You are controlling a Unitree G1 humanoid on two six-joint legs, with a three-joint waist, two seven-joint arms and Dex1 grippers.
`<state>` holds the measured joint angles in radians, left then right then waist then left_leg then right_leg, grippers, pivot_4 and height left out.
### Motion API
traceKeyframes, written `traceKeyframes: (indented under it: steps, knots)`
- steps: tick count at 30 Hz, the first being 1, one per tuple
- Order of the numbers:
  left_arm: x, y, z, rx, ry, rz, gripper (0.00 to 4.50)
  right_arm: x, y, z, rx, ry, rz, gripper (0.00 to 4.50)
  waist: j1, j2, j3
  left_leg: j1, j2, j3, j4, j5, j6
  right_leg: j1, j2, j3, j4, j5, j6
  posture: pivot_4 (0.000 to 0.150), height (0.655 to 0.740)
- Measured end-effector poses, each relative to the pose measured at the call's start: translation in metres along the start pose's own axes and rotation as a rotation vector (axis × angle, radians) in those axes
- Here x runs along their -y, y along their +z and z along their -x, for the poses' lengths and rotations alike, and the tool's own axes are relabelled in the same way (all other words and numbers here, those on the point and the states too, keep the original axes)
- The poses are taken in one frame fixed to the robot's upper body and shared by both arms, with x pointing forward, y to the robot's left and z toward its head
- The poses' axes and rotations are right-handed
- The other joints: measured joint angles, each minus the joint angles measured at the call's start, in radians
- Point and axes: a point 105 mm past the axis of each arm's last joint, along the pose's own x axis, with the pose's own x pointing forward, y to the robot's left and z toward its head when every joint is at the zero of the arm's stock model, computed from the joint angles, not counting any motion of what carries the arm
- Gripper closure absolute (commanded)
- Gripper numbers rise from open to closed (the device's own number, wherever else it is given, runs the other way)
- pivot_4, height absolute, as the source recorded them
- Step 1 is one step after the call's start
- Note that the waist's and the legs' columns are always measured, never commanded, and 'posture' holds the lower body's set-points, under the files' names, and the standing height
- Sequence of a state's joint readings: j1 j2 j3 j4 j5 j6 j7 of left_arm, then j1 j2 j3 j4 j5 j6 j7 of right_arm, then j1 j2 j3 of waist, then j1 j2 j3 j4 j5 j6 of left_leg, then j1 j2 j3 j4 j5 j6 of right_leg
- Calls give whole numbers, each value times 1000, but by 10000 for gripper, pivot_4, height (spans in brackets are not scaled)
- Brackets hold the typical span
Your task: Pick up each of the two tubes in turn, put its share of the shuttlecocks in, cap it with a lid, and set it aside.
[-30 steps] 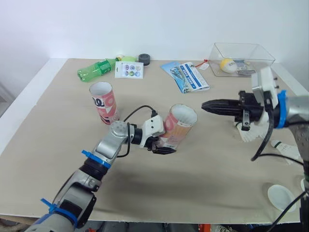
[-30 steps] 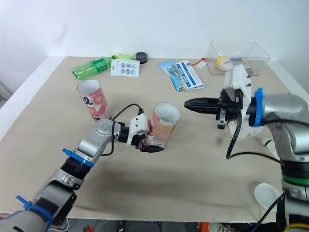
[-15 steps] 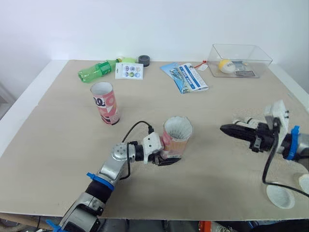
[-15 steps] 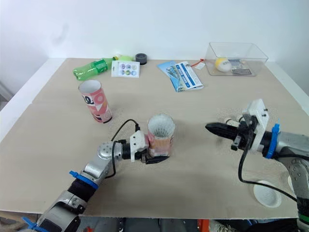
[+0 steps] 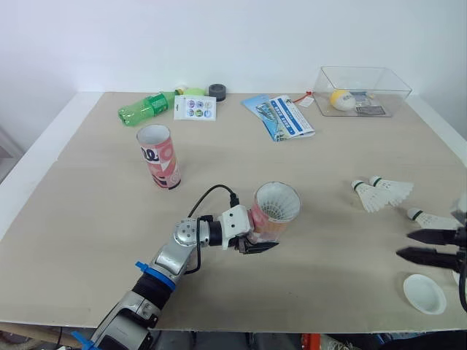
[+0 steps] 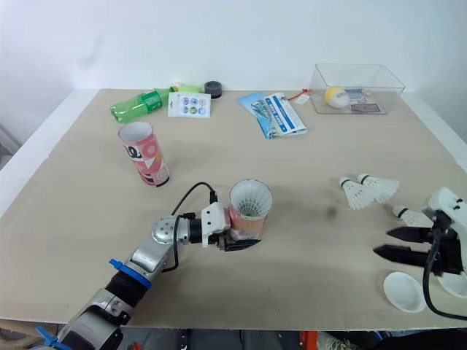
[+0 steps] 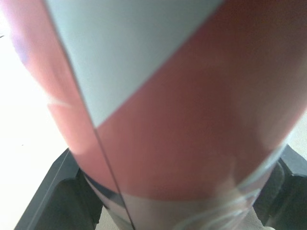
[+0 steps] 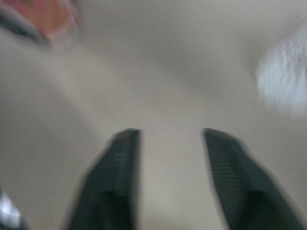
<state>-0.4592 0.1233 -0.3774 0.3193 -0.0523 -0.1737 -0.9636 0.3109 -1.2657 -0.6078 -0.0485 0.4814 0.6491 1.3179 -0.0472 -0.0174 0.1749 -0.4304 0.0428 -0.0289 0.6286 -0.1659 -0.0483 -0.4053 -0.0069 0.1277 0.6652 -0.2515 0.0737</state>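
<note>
The left hand (image 5: 255, 240) is sitting just below the middle of the frame, and it is clamping the near tube (image 5: 273, 211) low on its pink wall, one black finger on each side. In the left wrist view that tube (image 7: 168, 120) is pressing right up against the camera, with a dark finger (image 7: 43, 201) showing at either lower corner. The tube is leaning, its open mouth tipping toward the right of the frame. Something white and ribbed is showing inside the mouth; whether it is feathers or lining I cannot tell.

The second tube (image 5: 159, 155) is standing upright on the worktop (image 5: 95, 219), up and to the left of the held one and well apart from it.

The right hand (image 5: 403, 244) is hanging at the right edge of the frame, far from both tubes. Its two fingers are spreading wide with nothing between them, pointing toward the left of the frame. One shuttlecock (image 5: 430, 218) is lying just above the upper finger. Two more shuttlecocks (image 5: 379, 192) are lying side by side, touching, further up. A white lid (image 5: 424, 293) is lying flat just below the lower finger, in the lower right corner.
</note>
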Motion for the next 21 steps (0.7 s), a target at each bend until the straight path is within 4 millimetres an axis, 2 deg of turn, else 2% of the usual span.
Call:
traceKeyframes:
  steps: [2,9,21]
  knots:
    - [1,0,-2,3,4,9,11511,3,-13,4,-84,-6,34,430,0,-1,0,0,0,0,0,0,0,0,0,0,0,0,0,1500,7400]
    - [5,1,-7,13,6,31,11511,15,-33,14,-249,-15,134,430,-1,-3,1,0,0,0,0,0,0,0,0,0,0,0,0,1500,7400]
    - [8,1,-7,16,11,53,11511,17,-39,-2,-287,76,210,430,-2,-2,1,1,0,0,0,0,0,0,0,0,0,0,0,1500,7400]
